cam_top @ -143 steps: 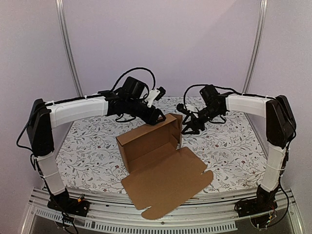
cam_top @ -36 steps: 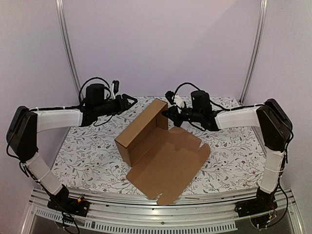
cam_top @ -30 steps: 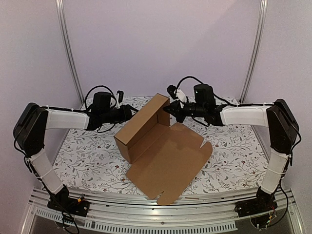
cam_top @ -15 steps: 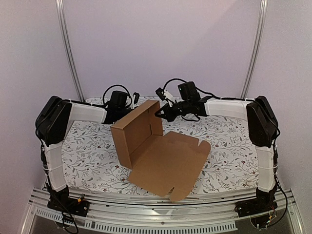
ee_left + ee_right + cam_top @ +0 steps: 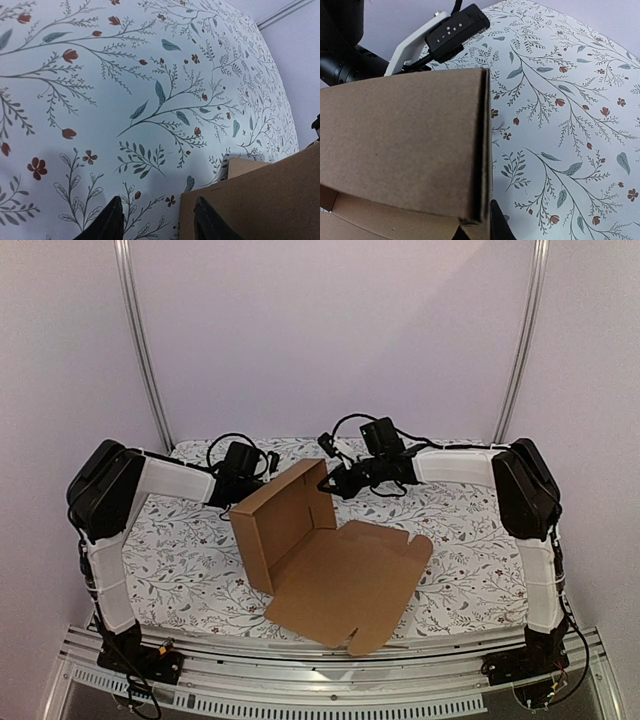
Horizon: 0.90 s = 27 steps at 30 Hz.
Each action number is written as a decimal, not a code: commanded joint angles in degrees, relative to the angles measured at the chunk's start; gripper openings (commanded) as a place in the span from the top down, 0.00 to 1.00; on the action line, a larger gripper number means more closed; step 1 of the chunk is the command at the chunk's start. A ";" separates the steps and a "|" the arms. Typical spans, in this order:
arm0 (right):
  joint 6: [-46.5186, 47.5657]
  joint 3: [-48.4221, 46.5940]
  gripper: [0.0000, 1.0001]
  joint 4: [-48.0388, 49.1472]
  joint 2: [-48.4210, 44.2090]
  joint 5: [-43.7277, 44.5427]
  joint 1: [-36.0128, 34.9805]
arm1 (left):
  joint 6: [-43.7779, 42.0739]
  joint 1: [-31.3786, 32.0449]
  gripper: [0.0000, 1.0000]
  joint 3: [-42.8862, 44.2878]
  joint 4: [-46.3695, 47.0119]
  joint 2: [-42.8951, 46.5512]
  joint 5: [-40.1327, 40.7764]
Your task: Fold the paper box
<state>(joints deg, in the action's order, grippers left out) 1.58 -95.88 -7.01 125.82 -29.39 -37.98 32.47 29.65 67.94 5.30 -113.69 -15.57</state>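
The paper box (image 5: 290, 525) is sitting mid-tabletop (image 5: 180, 560), with its tray walls standing at the far left and its lid panel (image 5: 350, 580) lying flat toward the near edge. The right tool (image 5: 336, 482) is closed and is meeting the tray's far right corner, probably to steady that wall. Its wrist view is showing a fingertip (image 5: 496, 222) on each side of the doubled cardboard edge, but I cannot tell whether it is gripping anything. The left tool (image 5: 157, 212) is hovering low behind the back wall with its fingers parted over bare cloth, holding nothing and seemingly lining up a push. From overhead its tips are too small to make out.
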 commanded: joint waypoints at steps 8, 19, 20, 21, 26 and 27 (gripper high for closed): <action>1.12 2.97 0.80 0.52 4.98 -8.87 -0.36 | -0.42 1.25 0.52 -4.91 4.24 1.92 -1.55; 0.05 3.61 0.83 3.76 6.38 -9.61 -0.35 | 0.81 0.94 0.53 -5.19 6.20 0.67 -3.09; -0.82 3.59 0.83 4.37 6.50 -9.63 -0.34 | 1.22 0.94 0.53 -5.19 6.66 0.54 -3.26; -1.20 3.51 0.85 4.82 6.53 -9.54 -0.35 | 1.72 1.01 0.53 -5.19 7.06 0.47 -3.46; -8.29 3.27 0.95 5.07 6.60 -3.75 -0.90 | 3.44 2.80 0.55 -5.19 6.72 2.11 -0.51; -9.74 3.18 0.95 4.87 6.42 -2.96 -0.92 | 3.80 3.50 0.56 -5.12 6.13 2.79 1.13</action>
<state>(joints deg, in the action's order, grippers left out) -1.15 -93.27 -1.80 130.63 -37.36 -38.09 34.63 30.41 62.96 11.31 -113.58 -17.26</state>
